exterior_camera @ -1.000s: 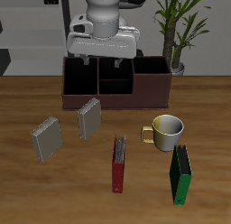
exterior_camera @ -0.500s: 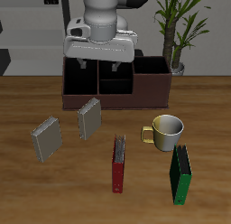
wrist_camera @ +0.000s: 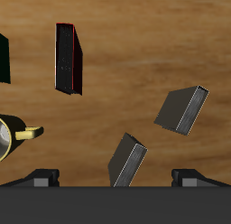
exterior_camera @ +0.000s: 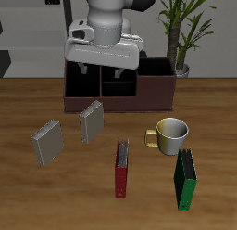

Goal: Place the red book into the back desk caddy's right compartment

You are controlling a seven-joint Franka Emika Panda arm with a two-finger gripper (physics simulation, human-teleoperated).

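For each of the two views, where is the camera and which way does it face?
Exterior view: in front of and above the table, facing the robot's base; shows the arm and gripper over the back desk caddy.
Wrist view: on the gripper, looking down at the tabletop; only its fingertips show.
Shared: the red book, both grey books, the mug, the green book.

The claw (exterior_camera: 101,69) covers part of the back desk caddy (exterior_camera: 153,88) behind it — the mug (wrist_camera: 11,137) below is fully in view.
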